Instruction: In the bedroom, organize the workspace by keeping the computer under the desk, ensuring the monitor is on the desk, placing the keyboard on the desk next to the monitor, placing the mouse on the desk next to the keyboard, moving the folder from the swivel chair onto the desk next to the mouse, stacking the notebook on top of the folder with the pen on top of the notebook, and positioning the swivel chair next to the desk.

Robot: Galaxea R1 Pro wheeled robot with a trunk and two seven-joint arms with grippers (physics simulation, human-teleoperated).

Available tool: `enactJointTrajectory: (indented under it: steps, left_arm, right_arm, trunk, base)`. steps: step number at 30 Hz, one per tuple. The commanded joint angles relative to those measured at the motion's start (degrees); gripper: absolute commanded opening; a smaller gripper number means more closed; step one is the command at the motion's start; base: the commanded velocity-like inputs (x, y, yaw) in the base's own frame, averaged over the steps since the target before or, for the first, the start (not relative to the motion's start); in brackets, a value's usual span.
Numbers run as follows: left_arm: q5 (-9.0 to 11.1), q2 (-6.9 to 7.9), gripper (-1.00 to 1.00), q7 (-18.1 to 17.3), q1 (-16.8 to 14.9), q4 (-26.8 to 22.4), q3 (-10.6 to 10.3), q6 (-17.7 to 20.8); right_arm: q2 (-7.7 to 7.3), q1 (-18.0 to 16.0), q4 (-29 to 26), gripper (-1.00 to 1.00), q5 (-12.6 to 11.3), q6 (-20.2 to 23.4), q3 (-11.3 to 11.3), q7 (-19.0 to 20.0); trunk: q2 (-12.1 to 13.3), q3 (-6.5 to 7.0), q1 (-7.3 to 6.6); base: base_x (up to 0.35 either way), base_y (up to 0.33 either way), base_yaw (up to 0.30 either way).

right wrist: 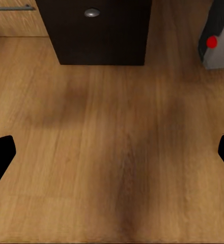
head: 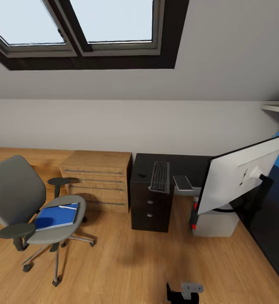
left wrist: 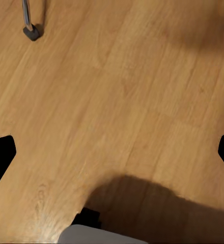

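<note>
Approach phase: the chair (head: 17, 198) is off to my left; folder (head: 56, 216) on its seat, pen (head: 67, 207) on top. Both tools spread, empty over floor (left wrist: 122, 101). Next: roll closer, take the folder to the worktop (head: 266, 211).

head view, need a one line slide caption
Blue folder on the swivel chair, keyboard atop a dark drawer cabinet.

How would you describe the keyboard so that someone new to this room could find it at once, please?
Start at the low black drawer cabinet standing against the back wall, right of the light-wood drawer unit. The keyboard lies flat on its top. It is the long dark slab of keys, far larger than the small dark mouse beside it.
</note>
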Motion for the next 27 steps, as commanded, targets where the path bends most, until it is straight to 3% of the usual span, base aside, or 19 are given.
enactJointTrajectory:
  steps: [1,10,14,15,23,26,27]
  left_arm:
    - [0.59,0.07,1.00,0.39,-0.03,-0.01,-0.30,-0.26]
    - [0.59,0.18,1.00,0.39,-0.03,-0.02,-0.28,-0.26]
    - [0.59,0.71,1.00,0.39,-0.03,-0.02,-0.27,-0.42]
    - [0.59,0.77,1.00,0.39,-0.03,-0.02,-0.27,-0.43]
    - [0.59,1.21,1.00,0.39,-0.03,-0.02,-0.27,-0.91]
    - [0.59,1.34,1.00,0.39,-0.03,-0.02,-0.27,-0.98]
    - [0.59,1.39,1.00,0.39,-0.03,-0.02,-0.27,-1.02]
  right_arm:
    - [0.02,-0.06,0.11,1.00,-0.25,-0.21,0.31,-0.19]
    - [-0.06,-0.07,0.11,1.00,-0.25,-0.21,0.29,-0.25]
    - [-0.28,-0.12,-1.35,1.00,-0.25,-0.30,0.35,-0.34]
    - [-0.25,-0.14,-9.22,1.00,-0.49,-0.04,0.20,-0.45]
    - [-0.23,-0.14,-22.30,1.00,-0.93,2.11,-0.15,-0.59]
    - [-0.16,-0.12,-27.29,1.00,-0.98,5.98,-0.18,-0.65]
    - [-0.13,-0.08,-31.30,1.00,-1.00,10.25,-0.19,-0.67]
  trunk:
    - [-0.05,-0.07,-0.02]
    - [-0.05,-0.07,-0.02]
    - [-0.05,-0.07,-0.02]
    - [-0.05,-0.07,-0.02]
    - [-0.05,-0.07,-0.02]
    - [-0.05,-0.07,-0.02]
    - [-0.05,-0.07,-0.02]
  base:
    - [-0.248,-0.247,0.000]
    - [-0.217,-0.276,0.000]
    - [-0.024,-0.037,0.000]
    - [-0.003,-0.004,0.000]
    - [-0.001,-0.001,0.000]
    - [0.000,0.000,0.000]
    - [0.000,0.000,0.000]
